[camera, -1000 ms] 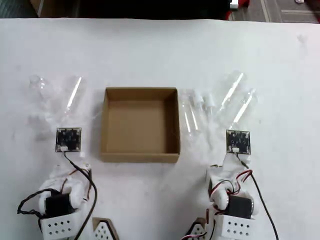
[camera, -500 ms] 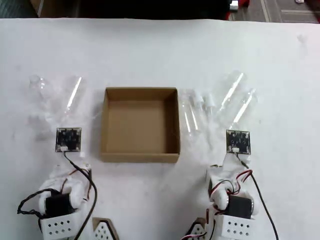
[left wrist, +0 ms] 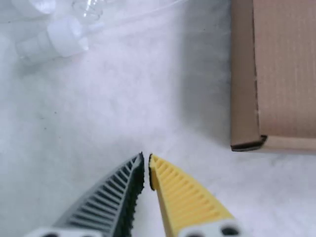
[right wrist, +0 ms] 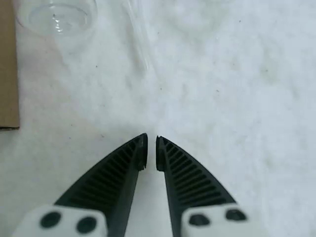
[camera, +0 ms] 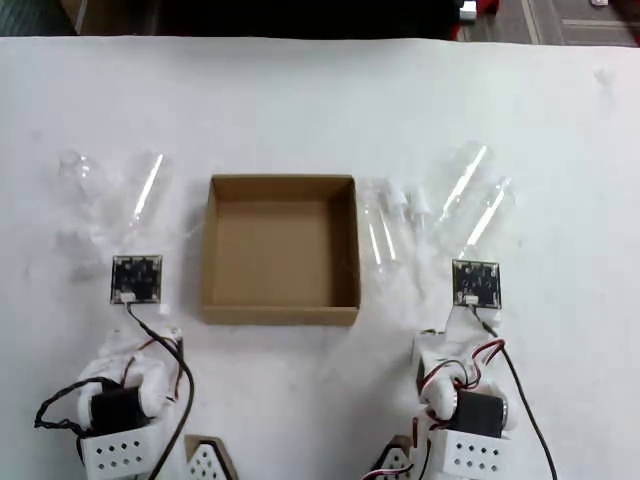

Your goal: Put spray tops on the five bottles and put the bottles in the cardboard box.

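As both arms rest at the near edge, the high view shows the box open at centre, probably so that either arm can reach it; bottles lie on their sides left and right of it, long axes slanting far-right, some seemingly capped; in the left wrist view the left gripper is clenched on nothing beside the box corner, a spray top beyond; in the right wrist view the right gripper is likewise closed and empty over the table.

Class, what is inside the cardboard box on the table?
Inside the cardboard box only its bare brown floor shows, seen from the high view. The bottles lie outside it on the table. Whatever is beneath the box is covered.
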